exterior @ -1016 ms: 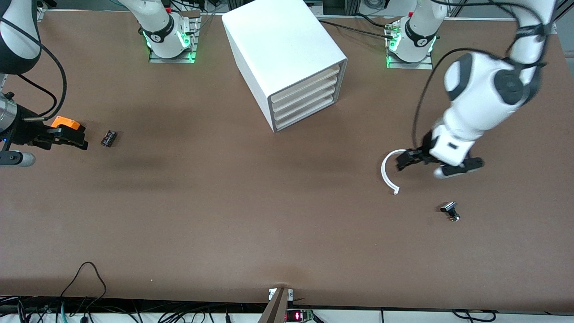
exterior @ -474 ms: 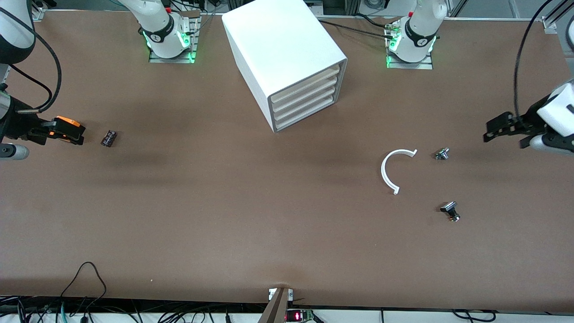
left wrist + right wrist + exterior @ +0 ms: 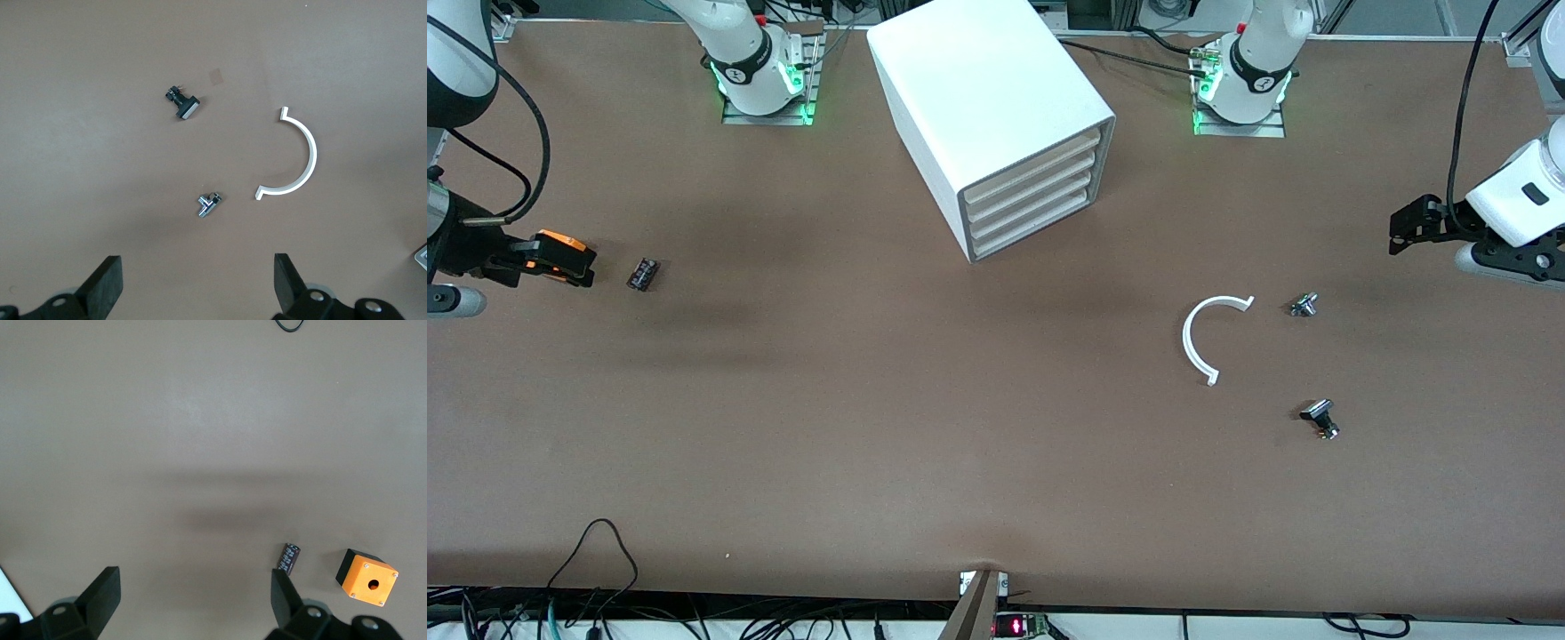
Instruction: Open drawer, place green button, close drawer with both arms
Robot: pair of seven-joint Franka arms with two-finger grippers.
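Left gripper (image 3: 1400, 233) released, aloft near the table's edge; right gripper (image 3: 574, 267) released over the orange box (image 3: 366, 577). Drawer (image 3: 1033, 231) unopened; opening comes first, apparently.

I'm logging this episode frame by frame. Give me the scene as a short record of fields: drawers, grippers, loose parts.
drawers: all four shut in the cabinet
left gripper: open, empty, over the table's left-arm end
right gripper: open, empty, over the orange box
white arc: lies flat
small metal part: beside the arc
black-capped part: nearer the front camera than the metal part
dark cylinder: beside the orange box
green button: not visible
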